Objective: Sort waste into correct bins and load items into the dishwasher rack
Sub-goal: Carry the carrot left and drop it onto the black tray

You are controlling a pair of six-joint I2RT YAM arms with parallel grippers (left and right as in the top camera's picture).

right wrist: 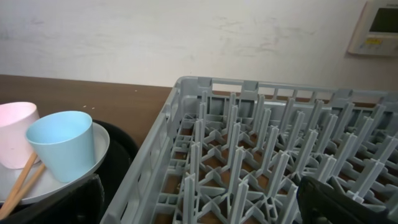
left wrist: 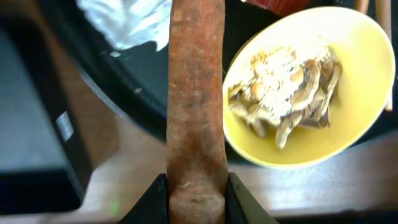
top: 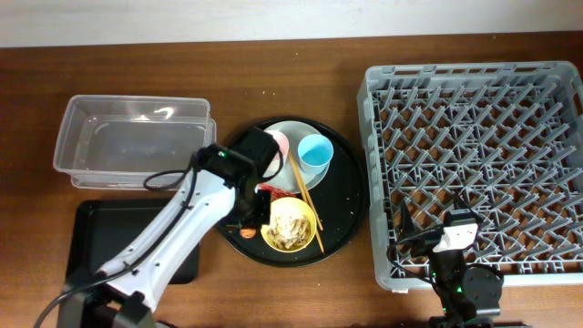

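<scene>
I am gripping an orange sausage piece [left wrist: 196, 112] by its near end in my left gripper [left wrist: 196, 200], just beside the yellow bowl [left wrist: 364, 118], over the round black tray's [left wrist: 140, 93] edge. With so little of it pinched, it is likely risking a swivel or a slip onto the surface [left wrist: 124, 171], short of the shallow black bin [top: 91, 232].

We see a large round black tray [top: 347, 202] sitting near the middle of a brown wooden table [top: 273, 68], its dark surface dotted with a few pale specks. Behind the table we find an off-white wall [right wrist: 155, 37], scuffed and faintly marked. High on it, at the right of the right wrist view, hangs a pale panel [right wrist: 378, 26] with a small greenish display, cut off by the frame edge.
</scene>
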